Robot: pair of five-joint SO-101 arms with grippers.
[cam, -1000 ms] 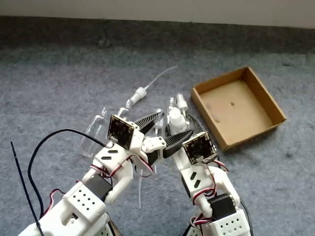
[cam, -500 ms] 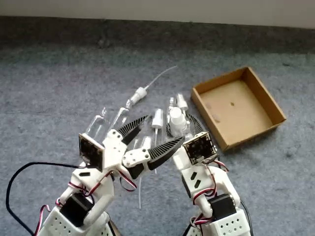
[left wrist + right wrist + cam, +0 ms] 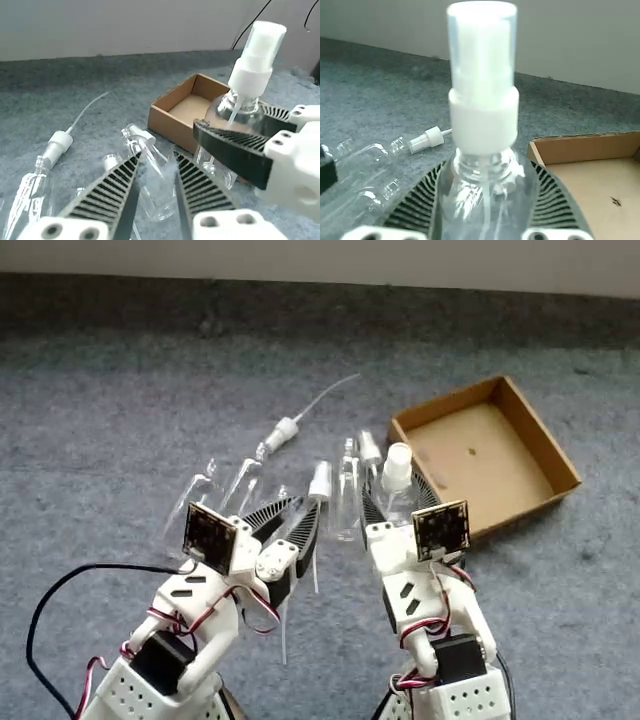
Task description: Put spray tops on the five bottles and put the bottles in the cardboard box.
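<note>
Right gripper (image 3: 400,505) clamps capped bottle (image 3: 482,115); left gripper (image 3: 156,157) jaws slightly apart.

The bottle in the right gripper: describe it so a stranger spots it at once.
Find the cardboard box. Just outside its near-left wall, the right gripper clamps a clear bottle with a white spray top. It alone stands upright; the other bottles lie flat.

**Two white arms, black ribbed fingers**

Both arms wear white moulded shells (image 3: 410,600), with black servo blocks (image 3: 160,660) set between the segments. The left tool (image 3: 308,508) and the right tool (image 3: 395,490) both carry black ribbed fingers (image 3: 110,190). There's a dark square camera board (image 3: 211,537) on each wrist. Red, white and black wires (image 3: 215,608) loop at the joints, and a thin black cable (image 3: 60,590) curves off the left arm. Small round holes dot the base casings (image 3: 140,695).
</note>
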